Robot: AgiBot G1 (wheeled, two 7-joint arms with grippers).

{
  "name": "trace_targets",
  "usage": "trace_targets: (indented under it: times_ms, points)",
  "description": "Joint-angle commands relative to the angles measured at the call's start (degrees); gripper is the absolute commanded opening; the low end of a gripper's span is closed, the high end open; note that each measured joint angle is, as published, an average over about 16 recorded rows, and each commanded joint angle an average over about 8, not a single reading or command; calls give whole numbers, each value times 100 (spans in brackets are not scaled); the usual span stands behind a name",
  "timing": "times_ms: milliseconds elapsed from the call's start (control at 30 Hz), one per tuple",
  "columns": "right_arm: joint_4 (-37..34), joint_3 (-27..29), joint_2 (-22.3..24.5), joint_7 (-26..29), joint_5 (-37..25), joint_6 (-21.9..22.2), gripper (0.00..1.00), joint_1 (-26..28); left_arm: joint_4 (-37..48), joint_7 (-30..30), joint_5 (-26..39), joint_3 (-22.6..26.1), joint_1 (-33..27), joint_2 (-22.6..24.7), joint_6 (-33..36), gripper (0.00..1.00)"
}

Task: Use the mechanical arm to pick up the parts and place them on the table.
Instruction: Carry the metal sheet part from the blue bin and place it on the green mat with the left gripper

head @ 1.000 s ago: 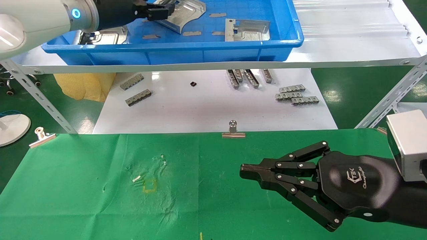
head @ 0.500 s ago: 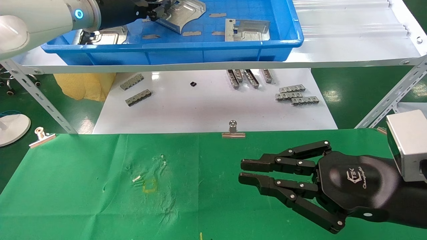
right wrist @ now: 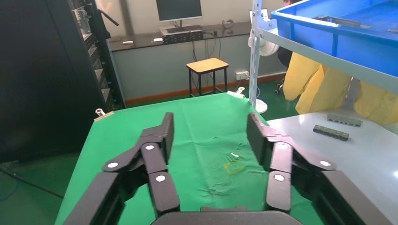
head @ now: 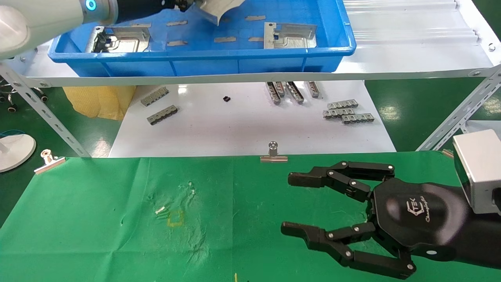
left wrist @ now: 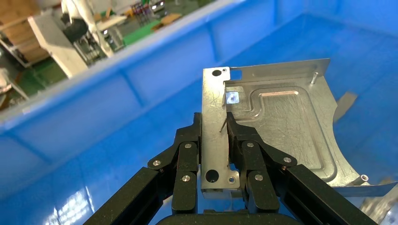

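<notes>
**Three cameras, one landmark: the blue bin**

The head camera looks forward and down from above; the blue bin [head: 203, 58] sits at the far edge of its view, the green table [head: 98, 219] nearest; the left wrist camera sits close inside that bin, facing its blue wall [left wrist: 141, 89] past its own fingers [left wrist: 185, 164]; the right wrist camera looks low along the table [right wrist: 206, 122] toward the yellow square mark [right wrist: 233, 167], the bin [right wrist: 347, 33] raised at one side; head and right wrist views share table, mark [head: 175, 217] and bin.

A bin [head: 203, 62] is sitting on a shelf [head: 411, 51] at 12 o'clock, beyond the table [head: 98, 235]; two large parts [head: 121, 38] [head: 289, 35] are lying inside.
</notes>
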Motion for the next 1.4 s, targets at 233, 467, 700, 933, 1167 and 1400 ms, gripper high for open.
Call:
trace_targets:
  times_ms: [233, 467, 700, 933, 1167, 1400]
  points:
    - [0, 0, 0, 0, 0, 0, 100, 0, -104, 844, -376, -220, -122, -320, 833, 0]
    - [0, 0, 0, 0, 0, 0, 100, 0, -49, 1792, -676, -386, -95, -941, 2539, 0]
    - [0, 0, 0, 0, 0, 0, 100, 0, -43, 2481, -875, -446, 12, -1575, 4565, 0]
    - [0, -1, 0, 0, 0, 0, 100, 0, -861, 2929, -933, 5, 498, -2155, 5195, 0]
    - [0, -1, 0, 0, 0, 0, 100, 0, -1851, 3162, -1196, 978, 1305, -2708, 5157, 0]
    - [0, -1, 0, 0, 1, 0, 100, 0, -1666, 3719, -1048, 1746, 1668, -2567, 5038, 0]
